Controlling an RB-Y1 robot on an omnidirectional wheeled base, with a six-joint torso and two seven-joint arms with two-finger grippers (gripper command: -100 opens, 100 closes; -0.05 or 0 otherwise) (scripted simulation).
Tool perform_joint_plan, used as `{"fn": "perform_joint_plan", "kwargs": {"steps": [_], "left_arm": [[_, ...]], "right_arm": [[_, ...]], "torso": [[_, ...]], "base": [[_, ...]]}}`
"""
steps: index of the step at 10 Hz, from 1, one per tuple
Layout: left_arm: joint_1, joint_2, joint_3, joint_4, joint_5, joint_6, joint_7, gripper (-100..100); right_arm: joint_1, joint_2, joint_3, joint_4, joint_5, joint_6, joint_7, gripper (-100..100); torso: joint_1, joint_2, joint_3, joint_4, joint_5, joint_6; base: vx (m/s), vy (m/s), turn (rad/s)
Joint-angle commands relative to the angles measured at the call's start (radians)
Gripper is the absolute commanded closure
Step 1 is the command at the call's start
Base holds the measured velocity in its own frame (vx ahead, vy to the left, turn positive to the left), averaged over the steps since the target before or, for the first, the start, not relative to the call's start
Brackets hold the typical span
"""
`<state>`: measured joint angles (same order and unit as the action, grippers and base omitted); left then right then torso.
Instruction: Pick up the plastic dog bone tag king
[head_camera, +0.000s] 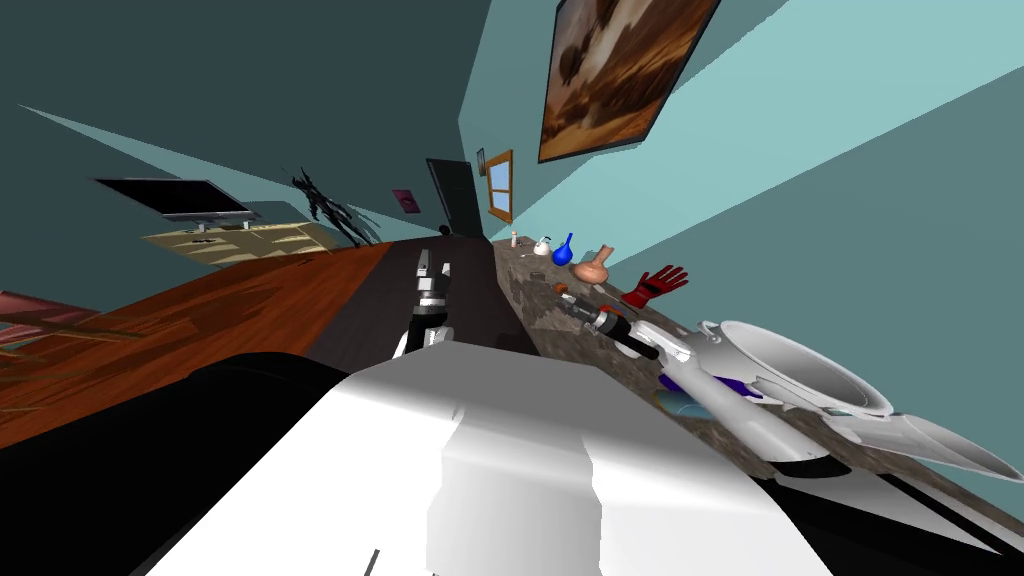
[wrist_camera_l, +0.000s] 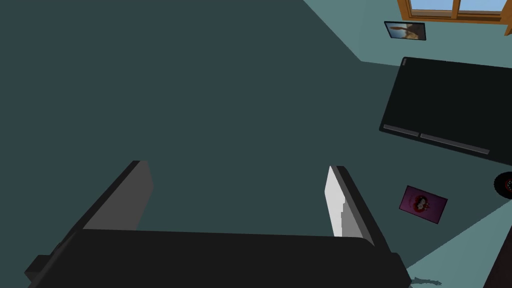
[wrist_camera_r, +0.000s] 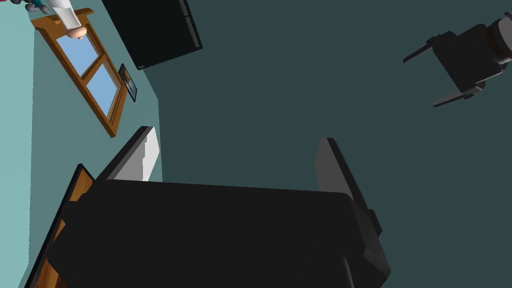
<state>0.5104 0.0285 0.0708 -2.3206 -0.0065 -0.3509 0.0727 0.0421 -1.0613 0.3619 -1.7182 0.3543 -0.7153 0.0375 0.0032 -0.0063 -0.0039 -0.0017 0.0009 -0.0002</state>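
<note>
Bone: probably the small reddish piece (head_camera: 563, 288) lying near the glove (head_camera: 655, 284); seeming light, stiff, slick; its narrow middle is looking best to grip.
Right hand (wrist_camera_r: 236, 136), left hand (wrist_camera_l: 239, 165): both gaping wide, empty.

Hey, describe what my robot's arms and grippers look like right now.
The left arm and right arm are white and light grey with dark joint bands. The left gripper and right gripper match: a blocky near-black body carrying two thin, flat blade fingers, light grey inside, dark-edged outside. All surfaces look plain.
</note>
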Motion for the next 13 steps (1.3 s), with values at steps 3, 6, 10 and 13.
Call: {"fn": "perform_joint_plan", "kwargs": {"steps": [3,6,10,13], "left_arm": [[0.000,0.000,0.000,0.000,0.000,0.000,0.000,0],[0.000,0.000,0.000,0.000,0.000,0.000,0.000,0],[0.000,0.000,0.000,0.000,0.000,0.000,0.000,0],[0.000,0.000,0.000,0.000,0.000,0.000,0.000,0]], "right_arm": [[-0.016,-0.049,0.033,0.077,0.019,-0.028,0.020,-100],[-0.037,-0.126,0.089,0.169,0.050,-0.049,0.041,-100],[-0.058,-0.227,0.171,0.283,0.094,-0.079,0.071,-100],[-0.064,-0.257,0.197,0.341,0.108,-0.088,0.080,-100]], "torso": [[-0.003,0.002,0.001,0.001,-0.001,0.000],[0.001,0.000,0.000,0.000,0.000,0.000],[-0.001,0.002,0.001,0.000,0.000,0.000],[-0.003,0.003,0.002,0.001,-0.001,0.000]], "base": [[0.043,0.034,-0.048],[0.075,0.084,-0.086],[0.061,0.073,-0.075],[0.036,0.042,-0.043]]}}
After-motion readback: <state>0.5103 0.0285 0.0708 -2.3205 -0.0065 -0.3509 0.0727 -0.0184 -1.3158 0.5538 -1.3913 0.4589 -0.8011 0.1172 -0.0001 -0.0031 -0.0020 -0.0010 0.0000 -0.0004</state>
